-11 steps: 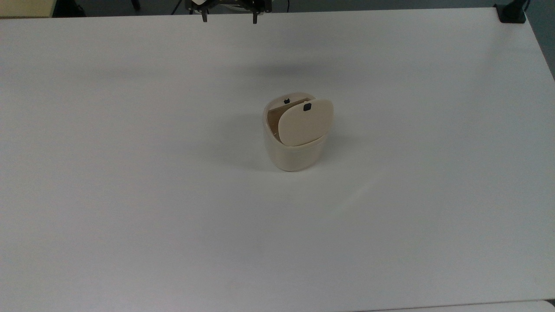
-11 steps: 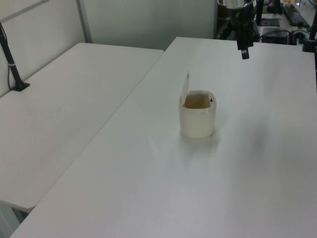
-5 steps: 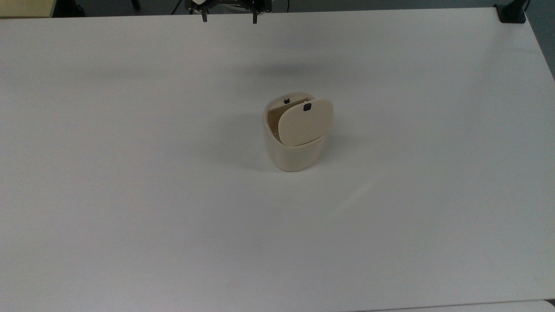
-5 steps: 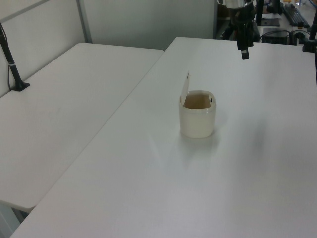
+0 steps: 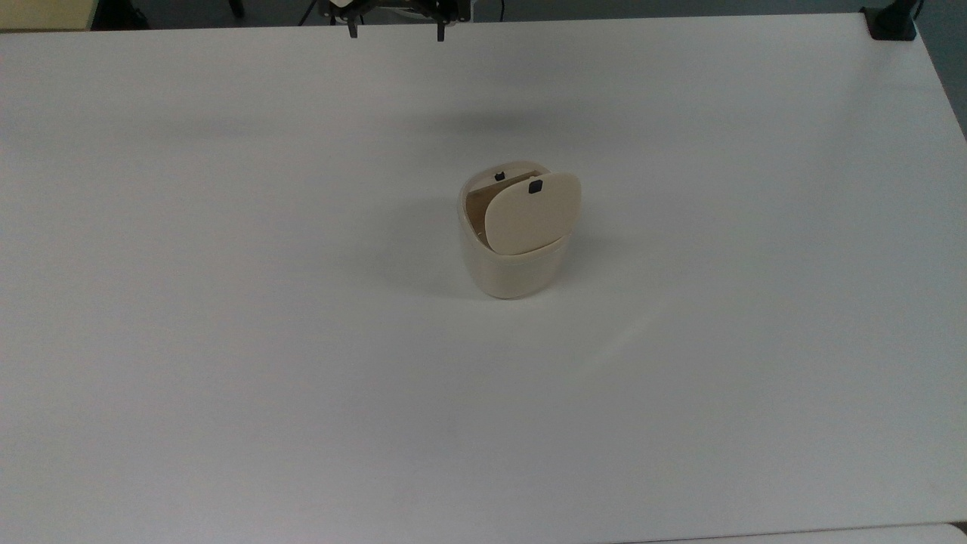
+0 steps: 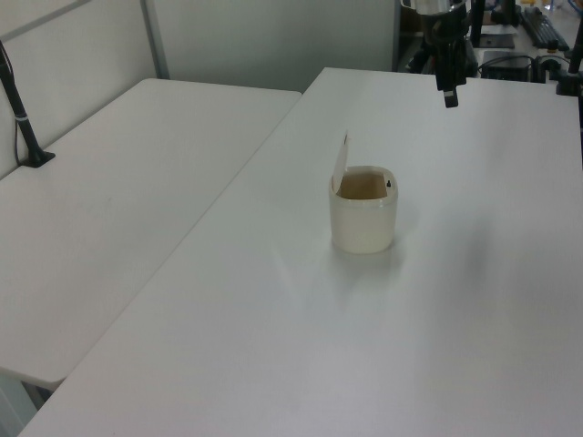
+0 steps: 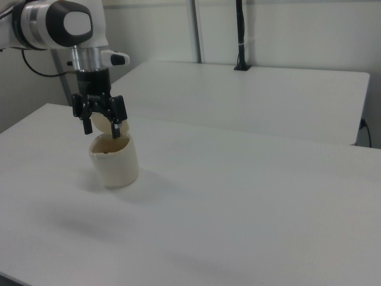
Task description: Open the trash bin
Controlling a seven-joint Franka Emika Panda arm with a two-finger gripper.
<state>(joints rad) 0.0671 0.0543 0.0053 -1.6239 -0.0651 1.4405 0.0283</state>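
The trash bin (image 5: 514, 261) is a cream tub standing near the middle of the white table (image 5: 227, 340). Its flat lid (image 5: 532, 211) is swung up on its hinge and carries a small black button (image 5: 536, 187); the brown inside of the trash bin (image 6: 363, 223) is exposed under the raised lid (image 6: 341, 164). My gripper (image 5: 396, 32) hangs open and empty over the table's far edge in the top view, well apart from the bin. In the left view my gripper (image 6: 449, 94) is high beyond the bin. In the right view my gripper (image 7: 102, 127) overlaps the trash bin (image 7: 114, 162).
A black clamp (image 5: 891, 23) sits on the table corner at the top view's upper right. A second white table (image 6: 109, 200) adjoins on the left view's left, with a black post (image 6: 23, 114) on it. The same post (image 7: 240, 36) stands on the far table in the right view.
My gripper has stayed at the top view's upper edge. The bin and its raised lid have not moved.
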